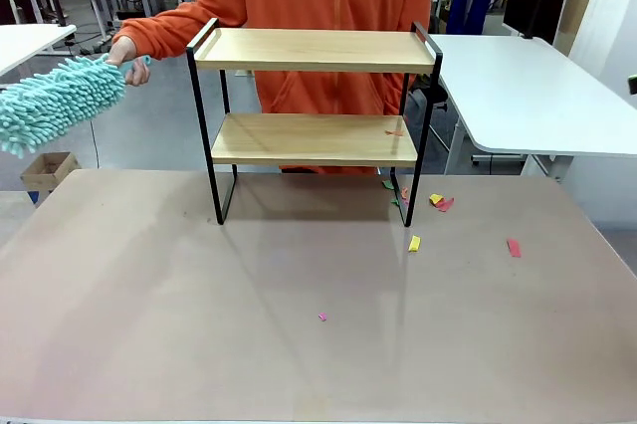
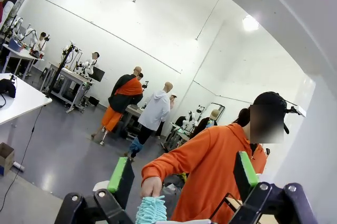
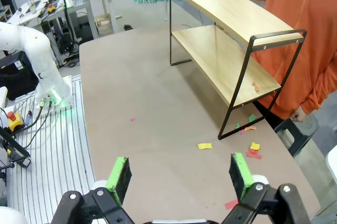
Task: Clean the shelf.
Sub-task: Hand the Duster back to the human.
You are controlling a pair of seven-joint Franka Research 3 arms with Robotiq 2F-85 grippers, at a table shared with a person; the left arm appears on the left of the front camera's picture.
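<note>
A: Which step is this?

B: Looks like the handover. The person (image 1: 317,6) stands behind the shelf (image 1: 315,117) and holds out a teal duster (image 1: 52,103) toward the robot's left side. The shelf itself isn't wiped yet, I'd judge.

A: And the claws?

B: Both spread wide, holding nothing. The left gripper (image 2: 181,175) points up at the person, with the duster's fluffy end well beyond its pads. The right gripper (image 3: 180,174) hangs over the table (image 1: 199,324), well back from the shelf.

A: Next move?

B: Probably the left claw closing on the duster, on the handle rather than the fluff; I can't quite tell where the handle sits in the wrist view.

A: How does the shelf look?

B: It stands at the table's far edge: 2 light wood boards in a thin black frame. The top board is bare; 1 small red scrap (image 1: 394,131) lies on the lower board. More paper bits (image 1: 439,202) sit on the table by its right legs.
</note>
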